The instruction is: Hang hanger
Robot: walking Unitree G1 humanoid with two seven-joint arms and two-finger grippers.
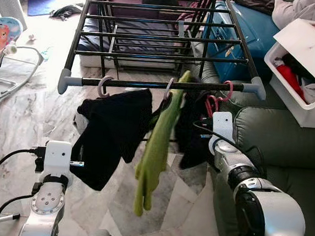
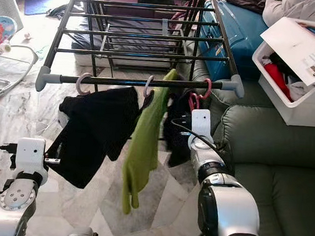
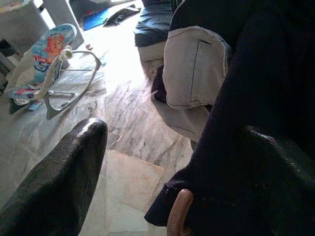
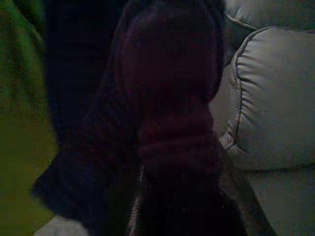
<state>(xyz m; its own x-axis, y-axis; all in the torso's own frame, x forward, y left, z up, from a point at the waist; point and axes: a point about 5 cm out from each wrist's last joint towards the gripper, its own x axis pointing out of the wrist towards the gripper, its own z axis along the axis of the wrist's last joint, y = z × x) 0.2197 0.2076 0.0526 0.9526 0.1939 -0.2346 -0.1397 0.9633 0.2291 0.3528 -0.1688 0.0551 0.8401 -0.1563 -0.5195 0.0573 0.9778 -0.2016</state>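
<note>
Right claw at dark garment under pink hanger, hooked near rack rail's right end; grip state can't tell; left claw released beside black shorts.

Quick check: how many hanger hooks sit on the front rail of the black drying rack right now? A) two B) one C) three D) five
C: three hooks hang on the front rail: a grey hook, a second grey hook above the green garment, and a pink hook.

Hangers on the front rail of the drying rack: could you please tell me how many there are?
3: grey hook with black garment, grey hook with green garment, pink hanger rightmost.
</note>
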